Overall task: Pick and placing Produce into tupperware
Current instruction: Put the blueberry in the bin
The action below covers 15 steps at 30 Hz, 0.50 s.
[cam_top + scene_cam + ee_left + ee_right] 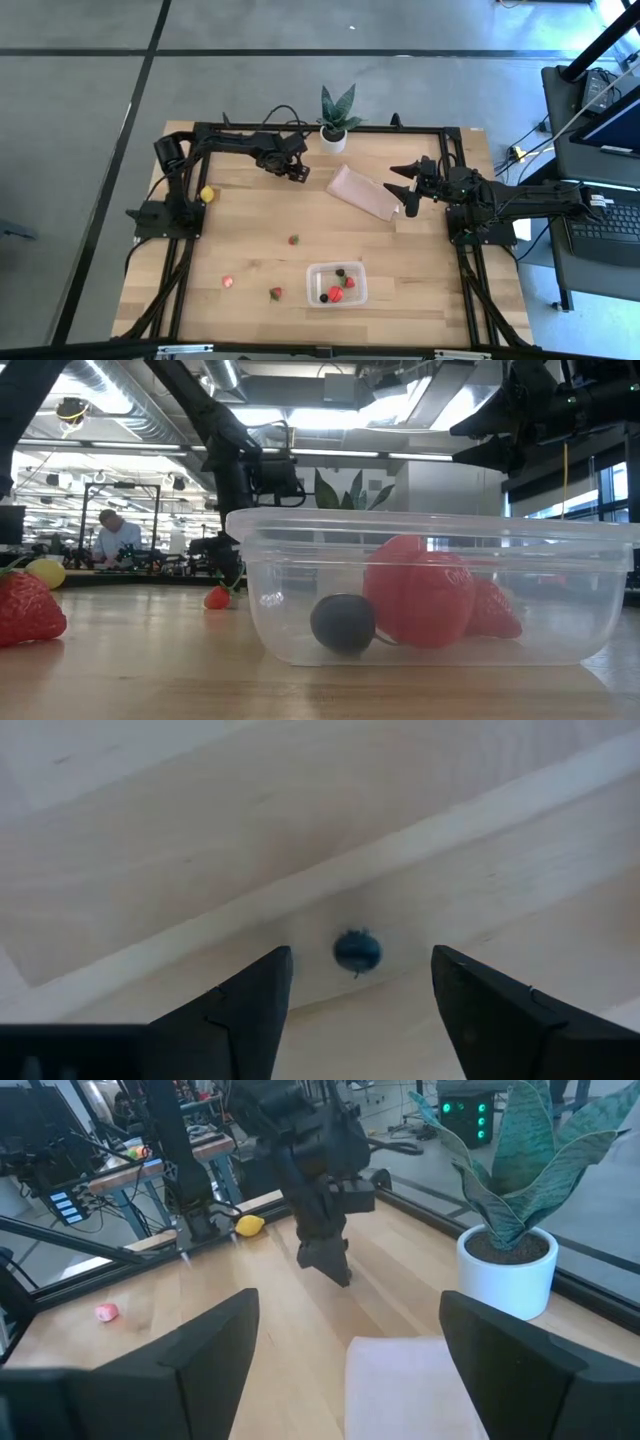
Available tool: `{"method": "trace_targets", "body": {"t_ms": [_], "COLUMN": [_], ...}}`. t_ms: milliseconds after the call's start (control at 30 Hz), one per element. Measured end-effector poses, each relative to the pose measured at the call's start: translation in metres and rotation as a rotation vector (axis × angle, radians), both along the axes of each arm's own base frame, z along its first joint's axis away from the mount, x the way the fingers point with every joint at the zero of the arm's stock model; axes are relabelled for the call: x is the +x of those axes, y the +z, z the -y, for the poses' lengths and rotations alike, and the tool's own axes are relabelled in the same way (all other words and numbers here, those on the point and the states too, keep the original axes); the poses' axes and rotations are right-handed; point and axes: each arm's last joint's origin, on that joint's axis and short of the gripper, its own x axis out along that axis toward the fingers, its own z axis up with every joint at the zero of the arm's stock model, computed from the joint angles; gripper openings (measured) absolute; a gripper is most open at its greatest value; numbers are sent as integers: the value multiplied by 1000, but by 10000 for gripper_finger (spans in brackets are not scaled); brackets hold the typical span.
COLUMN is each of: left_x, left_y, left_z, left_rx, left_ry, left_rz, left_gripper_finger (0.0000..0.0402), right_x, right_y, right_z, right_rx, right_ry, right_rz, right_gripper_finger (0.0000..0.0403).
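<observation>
Near the potted plant (334,122), the left gripper (358,1005) is hovering with fingers apart around a dark berry (357,950) lying on the pale wooden worktop (250,215). The berry could roll away if one finger nudges it first. The right gripper (400,186) is waiting, fingers spread, over a tan sheet (362,192). The tupperware (337,284), well away from the plant, is holding strawberries and berries. Beyond is a busy workshop.
</observation>
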Motion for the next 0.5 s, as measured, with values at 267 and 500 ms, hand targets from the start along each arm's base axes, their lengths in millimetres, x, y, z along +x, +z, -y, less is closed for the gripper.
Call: {"method": "trace_targets", "body": {"t_ms": [267,500], "left_x": [1,0], "left_y": [-1,-1], "left_z": [-2,-3], "left_rx": [16,10], "left_ry": [9,34], "left_rz": [1,9], "left_gripper_finger": [215,190], "right_x": [0,0], "right_y": [0,-1], "right_z": [0,0], "right_rx": [1,2], "right_ry": [0,0], "right_rz": [-3,-14], "right_gripper_finger": [312,312]}}
